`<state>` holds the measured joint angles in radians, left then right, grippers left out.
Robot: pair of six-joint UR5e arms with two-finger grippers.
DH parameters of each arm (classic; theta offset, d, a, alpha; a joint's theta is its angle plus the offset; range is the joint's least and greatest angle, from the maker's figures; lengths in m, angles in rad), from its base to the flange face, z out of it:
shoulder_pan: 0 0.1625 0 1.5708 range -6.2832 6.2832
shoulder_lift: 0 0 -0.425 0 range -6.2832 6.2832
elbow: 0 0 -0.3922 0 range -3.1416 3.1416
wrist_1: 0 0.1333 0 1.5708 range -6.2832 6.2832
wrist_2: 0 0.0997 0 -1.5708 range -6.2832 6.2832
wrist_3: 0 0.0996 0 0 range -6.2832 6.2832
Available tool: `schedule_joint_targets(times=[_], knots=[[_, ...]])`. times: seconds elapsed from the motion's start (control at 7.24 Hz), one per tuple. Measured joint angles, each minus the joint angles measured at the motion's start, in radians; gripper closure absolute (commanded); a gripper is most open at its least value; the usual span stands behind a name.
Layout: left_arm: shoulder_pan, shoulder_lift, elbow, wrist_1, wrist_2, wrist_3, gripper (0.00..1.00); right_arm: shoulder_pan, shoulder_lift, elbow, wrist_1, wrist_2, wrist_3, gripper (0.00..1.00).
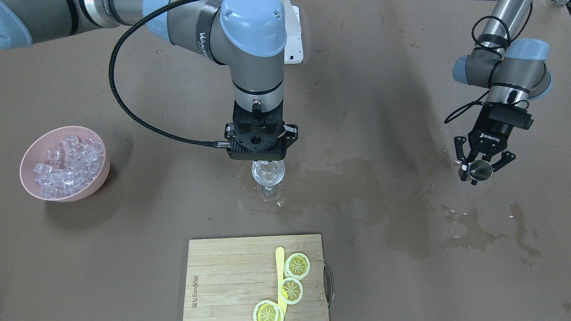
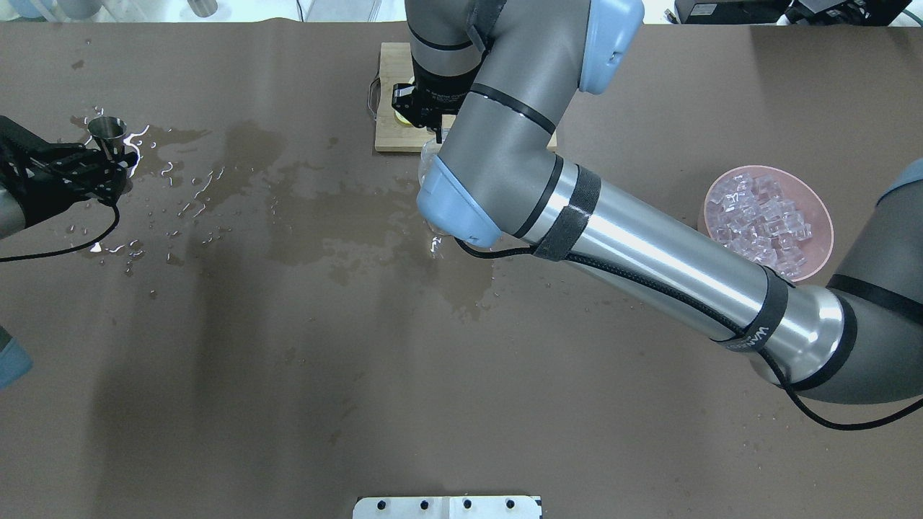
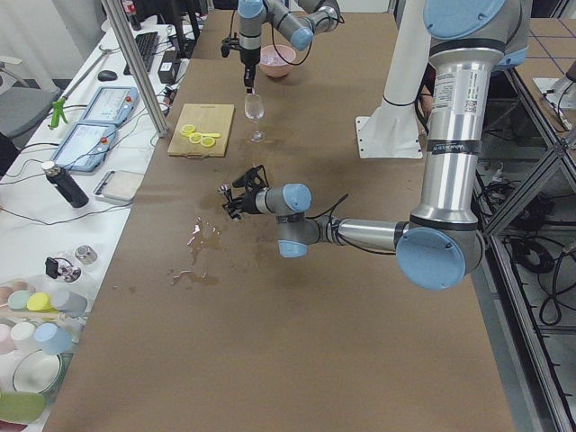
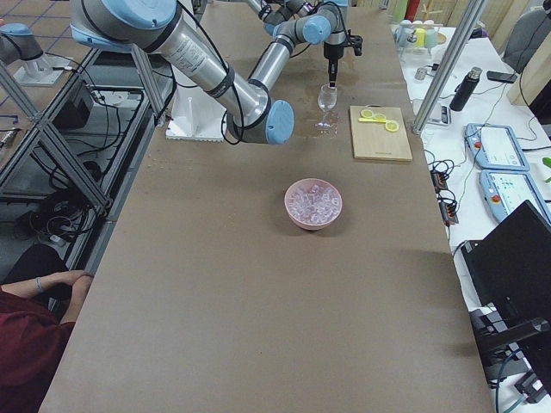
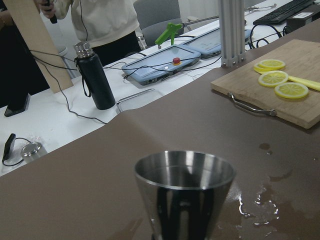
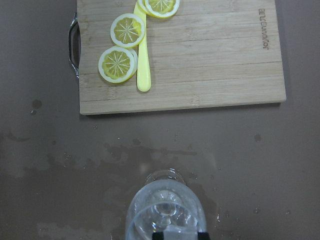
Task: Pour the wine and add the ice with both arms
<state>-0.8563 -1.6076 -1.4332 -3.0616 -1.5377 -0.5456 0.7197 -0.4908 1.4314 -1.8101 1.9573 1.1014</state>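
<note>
The ice [image 1: 67,166] lies heaped in a pink bowl [image 1: 96,187] at the left edge of the front-facing frame, well apart from the wine glass [image 1: 267,177], which stands in the middle of the table [image 1: 379,111]. The cubes look hard, light, wet and slippery. I think it is best to pinch one gently on two opposite flat faces, so that it does not shoot out. Of the wine I see only something clear inside the glass, which I cannot tell from ice. The glass looks thin and top-heavy, so it should not be pushed. The right claw [image 1: 256,154] hangs directly over its mouth with the tips apart; whether a cube is between them I cannot tell. At the right of the frame the left claw [image 1: 482,167] is clenched on a steel measuring cup [image 5: 185,200], held tilted above wet patches [image 1: 464,223].
</note>
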Motion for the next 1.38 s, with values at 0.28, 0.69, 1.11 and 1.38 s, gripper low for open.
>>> schedule_joint_targets(times=[0.28, 0.69, 1.11, 1.38], knots=[[-0.013, 0.014, 0.050, -0.055, -0.002, -0.121, 1.00, -0.007, 0.000, 0.000, 0.000, -0.004, 0.000, 0.68], [-0.016, 0.019, 0.151, -0.189, 0.001, -0.176, 1.00, -0.012, 0.000, 0.000, 0.001, -0.011, 0.000, 0.00], [-0.008, -0.001, 0.217, -0.278, 0.028, -0.177, 1.00, -0.006, -0.001, 0.006, 0.002, -0.019, -0.008, 0.00], [-0.004, -0.025, 0.267, -0.306, 0.062, -0.175, 1.00, 0.070, -0.024, 0.028, 0.001, 0.035, -0.031, 0.00]])
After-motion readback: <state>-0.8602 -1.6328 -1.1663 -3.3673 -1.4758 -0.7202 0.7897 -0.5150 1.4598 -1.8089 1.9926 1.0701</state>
